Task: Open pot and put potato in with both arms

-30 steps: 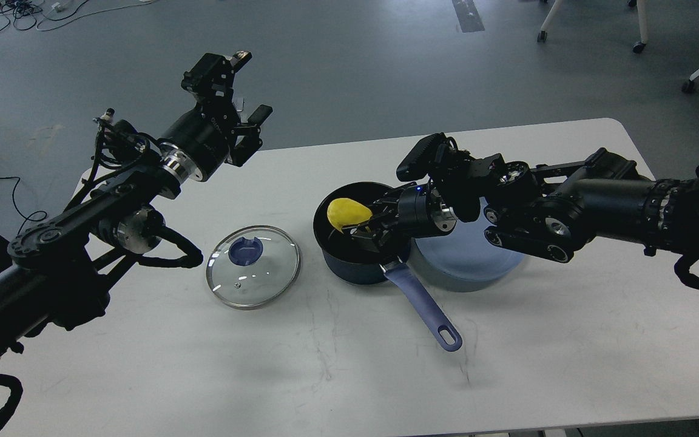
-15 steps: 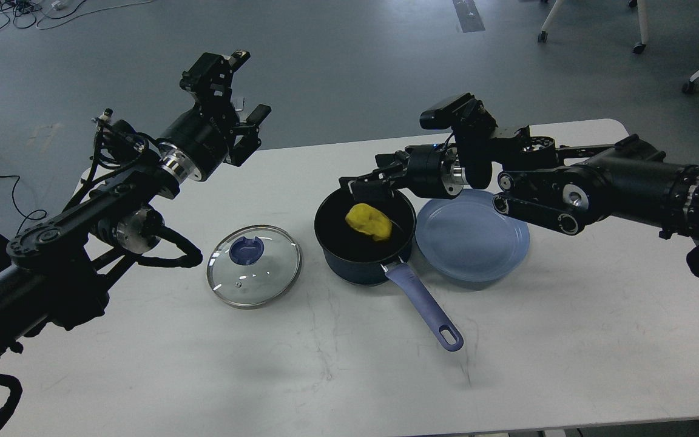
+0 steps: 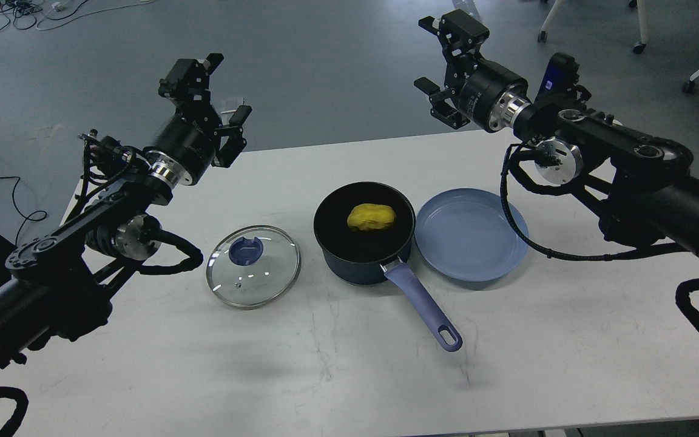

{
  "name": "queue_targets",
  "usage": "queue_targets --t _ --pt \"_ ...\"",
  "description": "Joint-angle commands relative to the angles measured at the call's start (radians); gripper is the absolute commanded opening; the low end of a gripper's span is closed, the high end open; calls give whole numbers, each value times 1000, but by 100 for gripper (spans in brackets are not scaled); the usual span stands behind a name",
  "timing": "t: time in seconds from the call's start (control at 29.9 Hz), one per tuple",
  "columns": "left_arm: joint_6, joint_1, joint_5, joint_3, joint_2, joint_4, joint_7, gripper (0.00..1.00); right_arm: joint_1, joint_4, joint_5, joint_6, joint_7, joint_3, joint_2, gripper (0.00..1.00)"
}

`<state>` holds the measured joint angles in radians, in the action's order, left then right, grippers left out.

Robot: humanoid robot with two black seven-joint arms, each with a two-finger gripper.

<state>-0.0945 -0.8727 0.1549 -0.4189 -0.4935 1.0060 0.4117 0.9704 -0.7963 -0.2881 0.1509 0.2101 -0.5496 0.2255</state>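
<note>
Head view: potato [image 3: 372, 216] inside pot [image 3: 364, 267], well below both spread, empty pincers.

I see a white tabletop [image 3: 349, 364] with an empty blue plate [image 3: 472, 233] right of centre. Past its far edge lies grey floor, with black cables [image 3: 3, 15] far left and chair legs on castors [image 3: 638, 36] far right.

White bench [image 3: 349, 376], scuffed near the front edge. Directly on it, toward the far edge: glass lid [image 3: 253, 266] at left, dark pot [image 3: 364, 243] mid-bench just beside, blue plate [image 3: 471, 233] right, touching the pot.
</note>
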Motion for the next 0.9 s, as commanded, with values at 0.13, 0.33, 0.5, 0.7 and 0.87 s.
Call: queue_targets --t 0.13,0.33,0.5,0.7,0.87 --pt "-19 31 -58 -11 -5 0 -62 98 -101 -37 55 -4 -66 -136 -20 100" --pt "-106 49 -115 -44 -28 5 -97 98 -107 -40 63 -5 -70 -154 -35 100" --pt "-195 47 -118 -66 -48 3 -163 98 -104 -43 98 4 -97 -150 -35 100" --pt "-245 52 -118 -86 -56 0 -180 98 -93 -38 89 10 -95 -138 -37 100" --pt "-246 63 -118 -86 -54 2 -180 98 -90 -43 83 15 -93 -116 -37 100"
